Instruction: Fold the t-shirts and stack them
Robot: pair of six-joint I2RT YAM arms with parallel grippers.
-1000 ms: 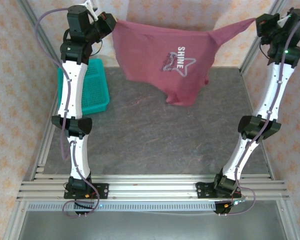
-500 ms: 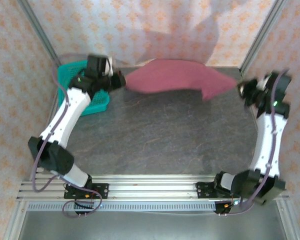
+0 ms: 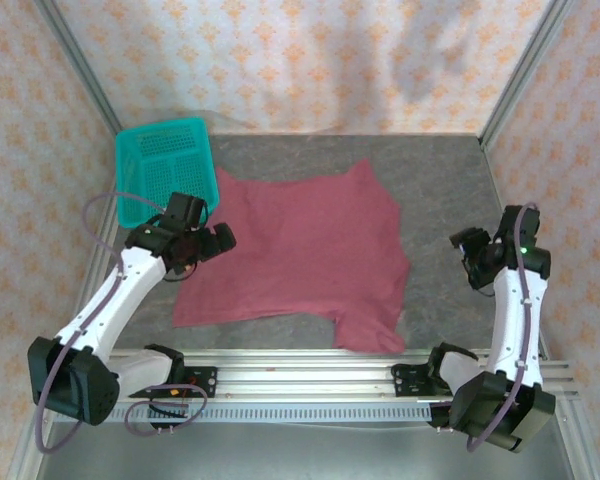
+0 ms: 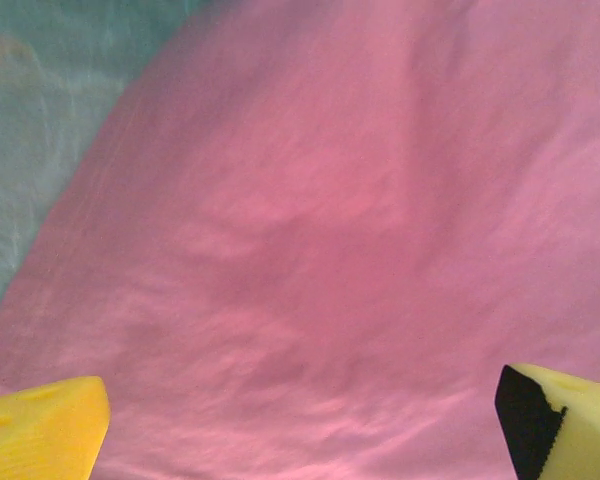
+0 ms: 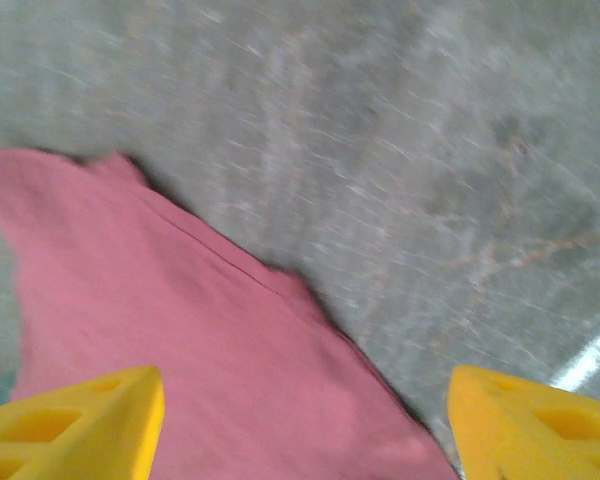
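The grey table [image 3: 450,170] is bearing the maroon t-shirt [image 3: 300,250], lying spread flat at its middle. The left gripper [image 3: 218,240] is hovering wide open and empty over the shirt's left edge. The right gripper [image 3: 467,250] is gaping empty just right of it.

Maroon t-shirt [image 3: 300,250], flat and unfolded on the grey table [image 3: 450,180], plain side up.

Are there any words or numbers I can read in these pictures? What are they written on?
None: no word, number or sign can be read here.
The maroon t-shirt lies spread out, and the side facing up is plain cloth with no lettering.
The teal basket has no label that can be made out.
The wallpaper has only a repeating pattern, no writing.
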